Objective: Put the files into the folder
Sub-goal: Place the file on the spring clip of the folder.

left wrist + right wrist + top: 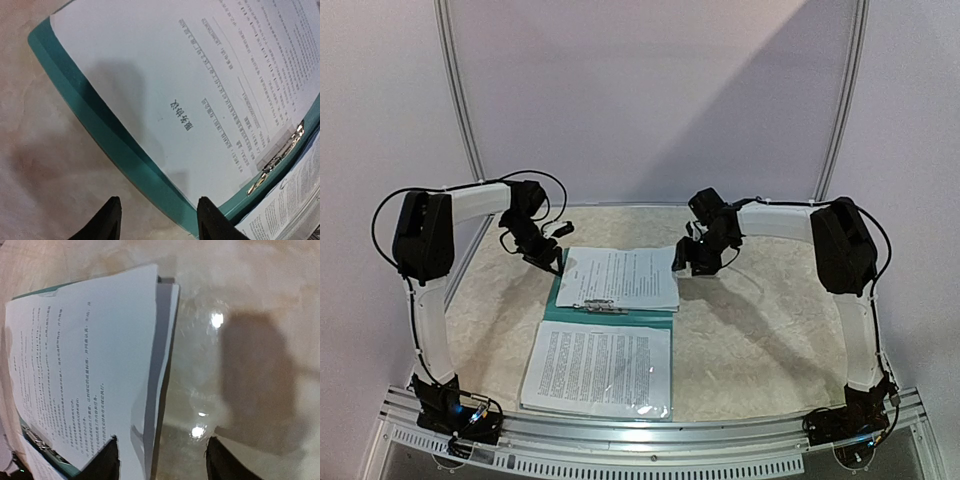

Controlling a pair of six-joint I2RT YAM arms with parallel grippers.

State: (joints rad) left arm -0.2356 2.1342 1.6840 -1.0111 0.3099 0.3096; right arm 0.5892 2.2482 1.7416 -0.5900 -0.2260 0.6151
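Teal flat card folder [640,318] open, white printed paper sheets [620,277] on it; second white stack [600,368] on the folder's near half. Left hand [157,220], right hand [160,460] half-open, empty.

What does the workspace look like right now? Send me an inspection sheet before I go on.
Surface: beige mottled table.
Job's things: teal folder lies flat mid-table. Sheets rest on its far half above the clip. The near stack lies on its near half.
Clutter: nothing seen.
Grippers: left tool open at the folder's far-left corner. Right tool open at the sheets' right edge.
Cables: black cables loop along both arms, none across the sheets.
Surroundings: pale wall behind, metal rail along the near edge.
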